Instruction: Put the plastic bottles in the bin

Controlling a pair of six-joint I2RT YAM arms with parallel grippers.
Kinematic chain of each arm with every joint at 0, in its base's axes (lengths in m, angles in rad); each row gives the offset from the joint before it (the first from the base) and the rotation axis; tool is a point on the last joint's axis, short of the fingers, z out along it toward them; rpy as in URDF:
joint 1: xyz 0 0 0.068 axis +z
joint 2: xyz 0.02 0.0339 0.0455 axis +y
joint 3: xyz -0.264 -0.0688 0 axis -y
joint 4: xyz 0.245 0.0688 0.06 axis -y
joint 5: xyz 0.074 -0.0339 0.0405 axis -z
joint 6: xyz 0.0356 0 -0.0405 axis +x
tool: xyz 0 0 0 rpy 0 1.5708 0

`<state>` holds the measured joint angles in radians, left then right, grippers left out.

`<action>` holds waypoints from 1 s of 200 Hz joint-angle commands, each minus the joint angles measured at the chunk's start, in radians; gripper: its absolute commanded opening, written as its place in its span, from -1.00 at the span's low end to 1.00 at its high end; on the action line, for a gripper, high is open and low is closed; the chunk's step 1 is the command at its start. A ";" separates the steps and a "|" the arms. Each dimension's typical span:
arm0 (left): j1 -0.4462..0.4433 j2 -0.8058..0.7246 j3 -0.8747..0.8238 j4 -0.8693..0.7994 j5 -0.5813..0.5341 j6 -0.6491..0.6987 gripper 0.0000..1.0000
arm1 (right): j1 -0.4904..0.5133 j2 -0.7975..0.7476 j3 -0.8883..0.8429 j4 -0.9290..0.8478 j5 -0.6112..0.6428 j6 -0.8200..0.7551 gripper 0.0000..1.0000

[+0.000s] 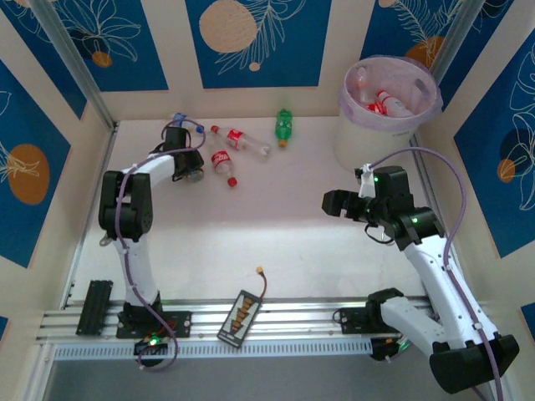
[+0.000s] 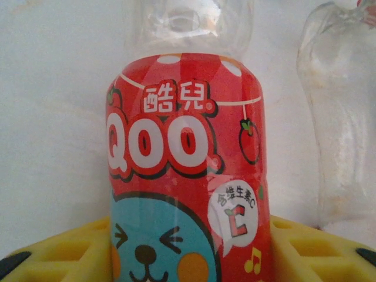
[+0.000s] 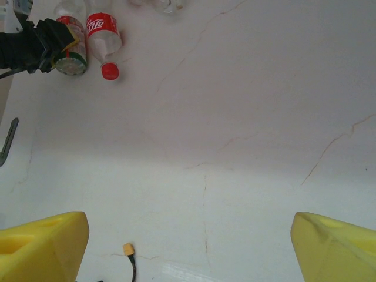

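Mostly cropped, the Qoo bottle [image 2: 188, 147] has its cap cut off; left gripper [image 1: 192, 170], at ten o'clock, pinches it. Right gripper [image 3: 189, 235] gapes wide, empty.

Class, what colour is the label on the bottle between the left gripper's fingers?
The bottle label is mainly red; left wrist view.

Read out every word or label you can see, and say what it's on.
"QOO": red label of the cartoon bottle, left wrist view.
"酷兒": same label, above that.
"C": same label's white bubble; characters over it too small.
Red-labelled bottle, right wrist view: white script, cut off, unreadable.
Green bottle, top view: label too small.
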<state>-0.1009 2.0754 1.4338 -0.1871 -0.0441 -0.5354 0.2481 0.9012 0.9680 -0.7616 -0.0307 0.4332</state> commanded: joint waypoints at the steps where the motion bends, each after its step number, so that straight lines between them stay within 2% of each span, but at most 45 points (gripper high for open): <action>1: 0.012 -0.093 -0.067 0.006 0.064 0.047 0.02 | 0.001 0.010 -0.015 0.011 -0.051 0.032 0.79; 36: 0.010 -0.274 -0.196 0.046 0.184 0.069 0.04 | 0.044 0.073 -0.008 0.116 -0.120 0.088 0.79; 71: -0.026 -0.467 -0.398 0.217 0.453 0.098 0.05 | 0.131 0.192 0.032 0.248 -0.166 0.137 0.79; 110: -0.145 -0.590 -0.542 0.391 0.695 0.162 0.05 | 0.179 0.347 0.089 0.407 -0.231 0.192 0.80; 138: -0.252 -0.607 -0.569 0.434 0.749 0.234 0.05 | 0.202 0.433 0.126 0.485 -0.260 0.227 0.82; 160: -0.300 -0.590 -0.596 0.553 0.796 0.186 0.06 | 0.206 0.486 0.128 0.566 -0.281 0.270 0.86; 177: -0.324 -0.576 -0.610 0.642 0.806 0.135 0.06 | 0.200 0.526 0.134 0.594 -0.252 0.290 0.86; 200: -0.356 -0.551 -0.603 0.671 0.807 0.125 0.06 | 0.181 0.558 0.124 0.686 -0.258 0.328 0.86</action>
<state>-0.4294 1.4994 0.8318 0.3565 0.7101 -0.3889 0.4442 1.4319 1.0710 -0.1974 -0.2661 0.7006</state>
